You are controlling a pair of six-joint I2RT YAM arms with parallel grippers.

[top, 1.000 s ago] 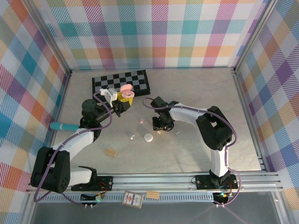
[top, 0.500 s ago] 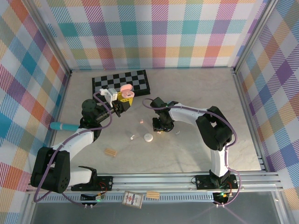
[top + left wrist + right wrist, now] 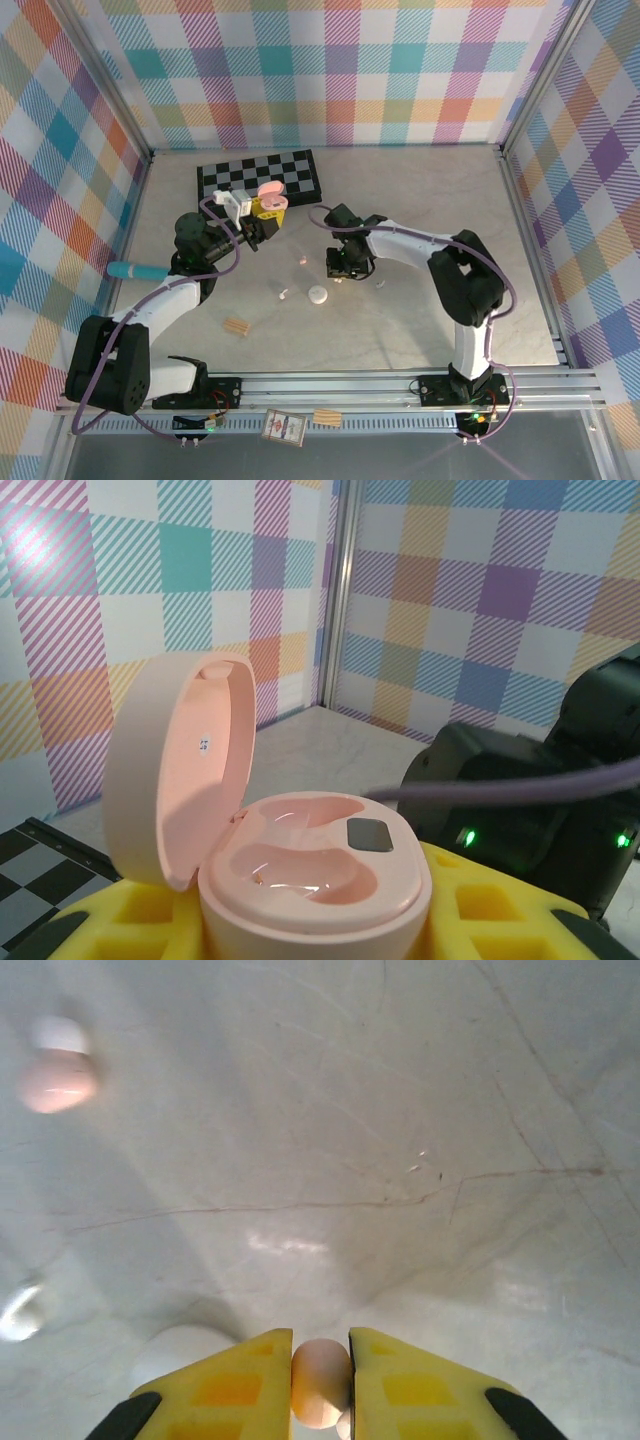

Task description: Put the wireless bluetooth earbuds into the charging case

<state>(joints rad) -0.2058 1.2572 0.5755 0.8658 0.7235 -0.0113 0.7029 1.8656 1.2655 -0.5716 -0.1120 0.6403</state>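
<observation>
Near the left edge of the worktop (image 3: 430, 200): one teal object (image 3: 135, 270), not part of this job. Left of centre, in front of the checkerboard (image 3: 300, 165): left gripper (image 3: 265, 208) clamped on the pink case (image 3: 310, 880), held off the worktop, lid up, both sockets empty. Mid-worktop, loose: white earbud (image 3: 284, 294), spare pink earbud (image 3: 302, 261), white case (image 3: 318, 295). Just right of those: right gripper (image 3: 340, 270) down at the surface, pads pinching a pink earbud (image 3: 320, 1385). Reads as the pick step, grip made, lift not yet done. Next: lift straight up, swing left to the case, line the stem up with a socket, press in. Tight between the two wrists; plenty of bare worktop toward the right and near edges.
</observation>
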